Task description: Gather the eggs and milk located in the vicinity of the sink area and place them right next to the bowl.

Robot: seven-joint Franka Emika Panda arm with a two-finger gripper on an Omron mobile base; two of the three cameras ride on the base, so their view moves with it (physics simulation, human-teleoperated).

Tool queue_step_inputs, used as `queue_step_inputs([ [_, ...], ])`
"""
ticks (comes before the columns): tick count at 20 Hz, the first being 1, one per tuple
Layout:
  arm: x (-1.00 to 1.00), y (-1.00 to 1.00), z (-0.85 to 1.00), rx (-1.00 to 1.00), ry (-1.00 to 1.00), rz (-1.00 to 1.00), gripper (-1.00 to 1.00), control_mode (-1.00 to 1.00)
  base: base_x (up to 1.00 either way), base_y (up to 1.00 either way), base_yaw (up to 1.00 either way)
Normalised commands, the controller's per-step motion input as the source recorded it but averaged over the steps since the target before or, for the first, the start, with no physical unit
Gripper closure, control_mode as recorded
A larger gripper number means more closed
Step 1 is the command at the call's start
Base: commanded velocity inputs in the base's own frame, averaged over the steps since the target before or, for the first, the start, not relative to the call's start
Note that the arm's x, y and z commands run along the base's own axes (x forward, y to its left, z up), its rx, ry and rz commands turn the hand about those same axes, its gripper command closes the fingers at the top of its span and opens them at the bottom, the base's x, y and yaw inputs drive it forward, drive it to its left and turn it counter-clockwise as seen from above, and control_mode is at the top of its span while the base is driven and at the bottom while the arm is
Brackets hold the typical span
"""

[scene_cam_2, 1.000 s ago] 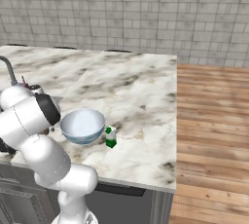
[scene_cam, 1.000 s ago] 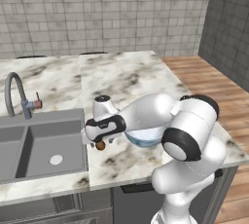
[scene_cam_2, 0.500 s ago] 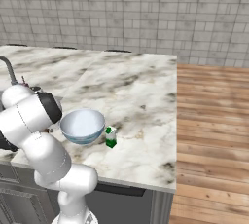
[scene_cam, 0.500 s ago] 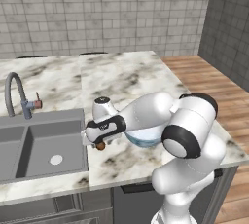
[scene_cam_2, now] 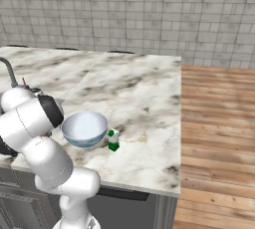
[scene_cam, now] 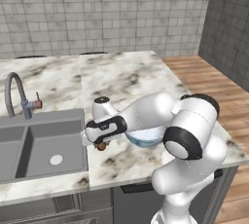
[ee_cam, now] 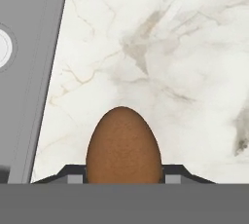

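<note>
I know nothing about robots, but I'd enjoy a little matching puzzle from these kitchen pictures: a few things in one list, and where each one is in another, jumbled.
Things:
1. small brown oval egg
2. small green-and-white milk container
3. wide pale blue glossy bowl
4. curved grey faucet

Places:
A. standing upright on the marble counter just beside the bowl
B. rising behind the grey sink basin
C. held between the fingers of the gripper, above the counter beside the sink
D. on the counter, partly hidden by the white arm

Pairs: 1-C, 2-A, 3-D, 4-B
</note>
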Motion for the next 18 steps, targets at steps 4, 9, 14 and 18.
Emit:
queue_step_inputs([
  [4, -1.00, -0.15, 0.22, 0.02, -0.08, -0.08, 1.00, -1.00, 0.00, 0.00, 0.00],
  [9, -0.79, -0.15, 0.35, 0.00, -0.12, -0.13, 1.00, -1.00, 0.00, 0.00, 0.00],
  [14, -0.35, -0.35, 0.27, 0.00, -0.17, -0.19, 1.00, -1.00, 0.00, 0.00, 0.00],
  [18, -0.03, -0.29, 0.00, 0.00, -0.15, -0.28, 1.00, -1.00, 0.00, 0.00, 0.00],
])
